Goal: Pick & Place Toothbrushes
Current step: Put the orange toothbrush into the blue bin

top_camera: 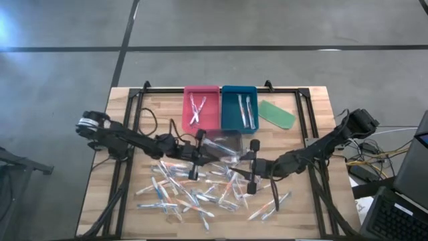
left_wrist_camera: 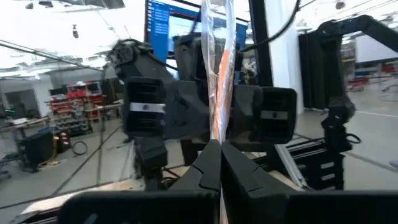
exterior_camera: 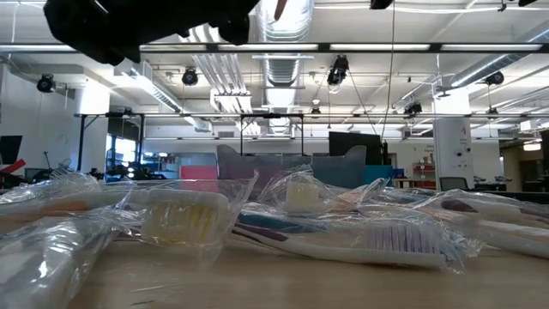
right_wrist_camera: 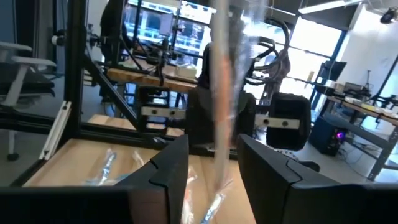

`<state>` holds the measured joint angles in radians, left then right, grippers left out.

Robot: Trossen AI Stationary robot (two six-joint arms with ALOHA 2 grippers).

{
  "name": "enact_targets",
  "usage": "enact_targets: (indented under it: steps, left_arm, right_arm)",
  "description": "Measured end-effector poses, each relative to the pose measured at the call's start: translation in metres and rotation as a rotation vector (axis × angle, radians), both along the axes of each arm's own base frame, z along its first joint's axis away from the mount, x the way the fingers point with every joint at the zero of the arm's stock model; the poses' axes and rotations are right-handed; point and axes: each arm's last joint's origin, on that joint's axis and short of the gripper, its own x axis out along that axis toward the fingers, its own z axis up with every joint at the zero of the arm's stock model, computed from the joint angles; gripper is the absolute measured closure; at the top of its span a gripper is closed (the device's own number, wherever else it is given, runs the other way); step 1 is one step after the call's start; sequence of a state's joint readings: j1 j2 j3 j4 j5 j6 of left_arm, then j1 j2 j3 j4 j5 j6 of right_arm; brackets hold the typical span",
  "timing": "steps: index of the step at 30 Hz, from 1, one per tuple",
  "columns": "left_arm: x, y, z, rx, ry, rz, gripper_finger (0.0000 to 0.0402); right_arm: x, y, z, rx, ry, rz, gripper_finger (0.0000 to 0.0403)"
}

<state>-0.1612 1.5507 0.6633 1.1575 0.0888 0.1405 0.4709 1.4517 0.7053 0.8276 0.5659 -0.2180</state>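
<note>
My left pincer (left_wrist_camera: 219,155) was clenched on a slim, clear-wrapped, orange-accented toothbrush (left_wrist_camera: 217,68). My right pincer (right_wrist_camera: 212,165) stood released, that toothbrush between its fingers (right_wrist_camera: 166,168).

A red tray (top_camera: 202,107) sits beside a teal tray (top_camera: 239,107), then a flat green piece (top_camera: 277,114). Toothbrushes (top_camera: 200,191) below the trays are whitish-clear with orange and blue accents.
</note>
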Motion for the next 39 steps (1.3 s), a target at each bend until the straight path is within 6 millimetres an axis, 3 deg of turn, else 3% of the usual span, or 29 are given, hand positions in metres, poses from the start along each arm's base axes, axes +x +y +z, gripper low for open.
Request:
enact_targets:
  steps: [12,21,26,30,39]
  left_arm:
    - [0.022,-0.006,-0.007,-0.006,0.032,-0.042,0.04]
    - [0.021,-0.006,-0.007,0.001,0.047,-0.037,0.0399]
    - [0.021,-0.006,-0.009,-0.001,0.061,-0.038,0.0392]
    - [0.02,-0.006,-0.008,0.022,0.068,-0.034,0.0367]
    - [0.001,-0.002,0.006,0.107,0.262,-0.013,0.0259]
  right_arm:
    - [0.001,0.0,-0.001,-0.011,0.003,-0.001,0.0317]
    - [0.001,0.0,-0.001,-0.027,0.006,-0.001,0.0382]
    - [0.001,0.0,-0.001,-0.027,0.012,-0.001,0.038]
    - [0.001,0.0,-0.001,-0.026,0.013,-0.001,0.0381]
    - [0.0,0.0,-0.001,-0.021,0.014,-0.019,0.038]
